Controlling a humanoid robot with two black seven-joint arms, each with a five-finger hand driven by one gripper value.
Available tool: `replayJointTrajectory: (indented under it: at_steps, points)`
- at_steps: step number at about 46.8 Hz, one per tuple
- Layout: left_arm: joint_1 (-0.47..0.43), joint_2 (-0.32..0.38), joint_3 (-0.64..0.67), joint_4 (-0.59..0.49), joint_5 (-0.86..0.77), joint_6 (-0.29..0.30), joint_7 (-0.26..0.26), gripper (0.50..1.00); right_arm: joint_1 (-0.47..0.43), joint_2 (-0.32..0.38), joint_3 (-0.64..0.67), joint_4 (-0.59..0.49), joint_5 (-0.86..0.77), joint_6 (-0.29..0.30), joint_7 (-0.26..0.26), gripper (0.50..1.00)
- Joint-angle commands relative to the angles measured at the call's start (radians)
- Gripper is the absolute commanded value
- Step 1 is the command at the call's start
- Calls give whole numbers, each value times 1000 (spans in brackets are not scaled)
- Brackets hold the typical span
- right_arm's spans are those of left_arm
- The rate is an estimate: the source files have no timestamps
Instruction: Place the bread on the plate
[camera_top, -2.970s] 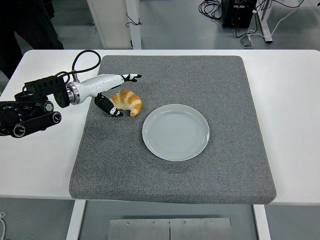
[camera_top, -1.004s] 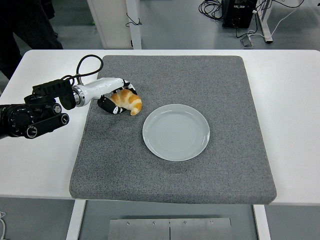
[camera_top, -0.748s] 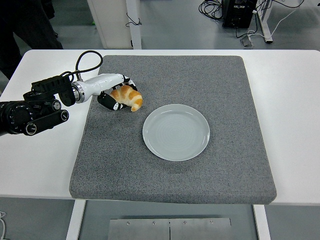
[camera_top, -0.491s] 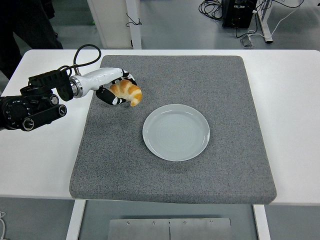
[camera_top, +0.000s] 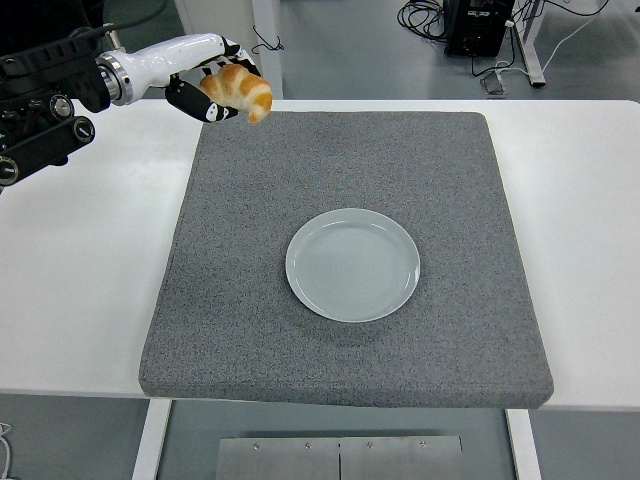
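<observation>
Above the mat's (camera_top: 350, 380) far-left corner, left hand (camera_top: 195, 82) clasping croissant (camera_top: 237, 90), fingers partly hidden.

Rough grey felt-like mat (camera_top: 350, 380) on a smooth white worktop (camera_top: 90, 290); glossy pale plate (camera_top: 352, 264); golden-crusted bread (camera_top: 238, 90).

Grey floor (camera_top: 350, 50) with cables (camera_top: 425, 15) behind the table (camera_top: 580, 200).
</observation>
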Motion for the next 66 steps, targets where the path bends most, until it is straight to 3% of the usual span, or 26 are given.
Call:
replayJointTrajectory:
  at_steps: [1,23,49,66]
  points:
    - [-23,-2,-5,0,0,-1,-3,500,0,0,0,0,0,0,0,1000]
    - [-69,-52,-3,0,14,0,-3,500,0,0,0,0,0,0,0,1000]
    - [-60,-265,-6,-23,14,5,-3,500,0,0,0,0,0,0,0,1000]
    - [-54,-310,-3,-87,22,11,-4,500,0,0,0,0,0,0,0,1000]
